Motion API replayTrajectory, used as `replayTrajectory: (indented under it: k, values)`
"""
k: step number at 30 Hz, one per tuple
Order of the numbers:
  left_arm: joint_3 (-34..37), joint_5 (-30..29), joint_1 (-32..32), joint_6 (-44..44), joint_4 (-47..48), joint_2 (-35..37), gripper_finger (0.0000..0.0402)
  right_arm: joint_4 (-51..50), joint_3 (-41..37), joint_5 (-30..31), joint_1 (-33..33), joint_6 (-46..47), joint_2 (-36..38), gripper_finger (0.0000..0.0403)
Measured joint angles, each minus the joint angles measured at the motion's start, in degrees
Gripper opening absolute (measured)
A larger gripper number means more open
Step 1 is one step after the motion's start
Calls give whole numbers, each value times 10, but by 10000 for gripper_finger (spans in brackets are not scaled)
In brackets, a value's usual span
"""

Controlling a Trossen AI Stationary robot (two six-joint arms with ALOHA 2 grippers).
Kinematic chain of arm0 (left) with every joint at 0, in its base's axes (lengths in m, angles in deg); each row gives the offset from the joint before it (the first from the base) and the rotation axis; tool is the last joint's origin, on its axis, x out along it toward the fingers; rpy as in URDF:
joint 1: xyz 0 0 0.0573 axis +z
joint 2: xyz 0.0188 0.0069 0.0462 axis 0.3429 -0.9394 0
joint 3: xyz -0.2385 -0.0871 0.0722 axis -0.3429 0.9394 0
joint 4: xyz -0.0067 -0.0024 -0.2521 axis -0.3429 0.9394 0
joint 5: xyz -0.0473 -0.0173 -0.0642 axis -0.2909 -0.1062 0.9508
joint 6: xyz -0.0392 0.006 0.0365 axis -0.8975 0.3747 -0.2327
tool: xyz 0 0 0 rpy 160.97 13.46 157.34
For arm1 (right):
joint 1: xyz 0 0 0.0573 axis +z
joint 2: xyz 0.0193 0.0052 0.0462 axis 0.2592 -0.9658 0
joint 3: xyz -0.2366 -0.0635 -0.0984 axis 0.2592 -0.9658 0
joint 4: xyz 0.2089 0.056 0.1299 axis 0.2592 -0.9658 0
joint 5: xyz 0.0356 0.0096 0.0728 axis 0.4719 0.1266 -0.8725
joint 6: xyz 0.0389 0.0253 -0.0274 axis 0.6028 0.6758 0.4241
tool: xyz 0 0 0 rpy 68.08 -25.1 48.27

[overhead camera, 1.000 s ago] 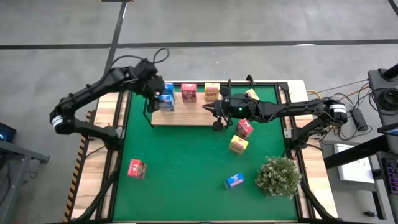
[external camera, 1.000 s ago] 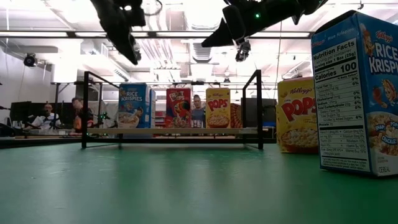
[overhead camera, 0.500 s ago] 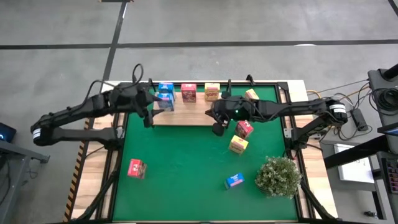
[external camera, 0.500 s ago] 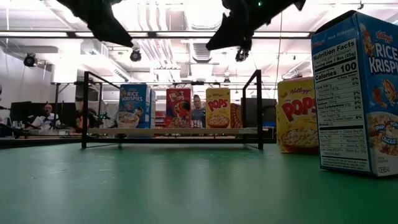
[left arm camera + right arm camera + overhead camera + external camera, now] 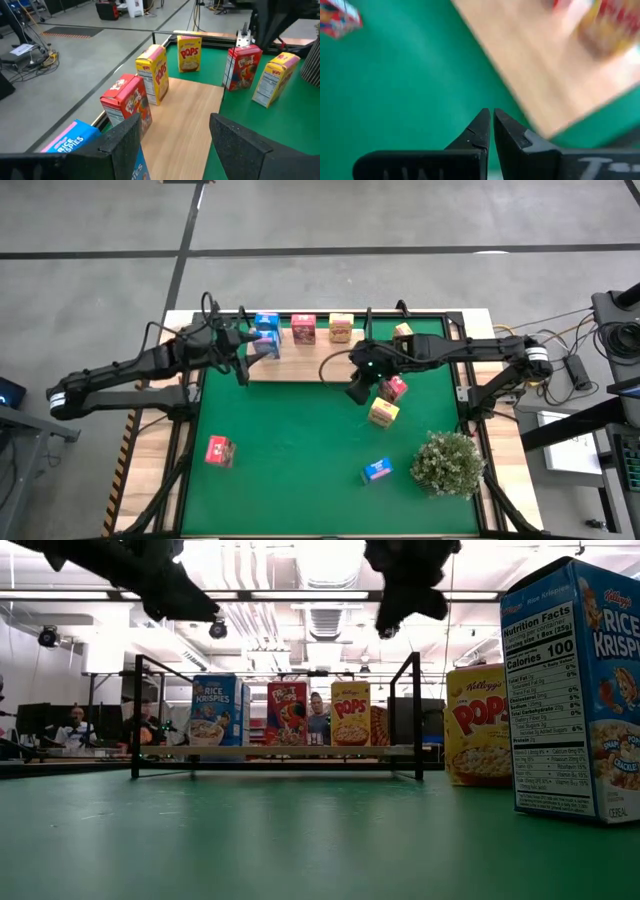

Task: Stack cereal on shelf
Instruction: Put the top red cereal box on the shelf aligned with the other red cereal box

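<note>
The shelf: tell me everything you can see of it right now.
The shelf is a flat rectangular light-wood board with thin black metal posts at its corners, lying level at the far side of the green mat. Along its far edge stand a blue Rice Krispies carton, a red carton and a yellow Pops carton. Neither gripper touches it.

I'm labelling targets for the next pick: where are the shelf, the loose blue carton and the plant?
shelf (image 5: 305, 366), high view, bare wood board.
loose blue carton (image 5: 377, 470), high view, top face.
plant (image 5: 448, 463), high view, middle of the foliage.
</note>
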Motion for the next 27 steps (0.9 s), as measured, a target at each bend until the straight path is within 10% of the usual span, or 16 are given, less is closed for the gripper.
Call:
replayTrajectory:
  k: [13,27]
  values:
    - [14,0,0,5,-31,-3,217,-223,-9,-28,-16,192,-4,26]
    - [13,0,0,9,-29,-9,217,-245,-40,-18,-51,180,-6,223]
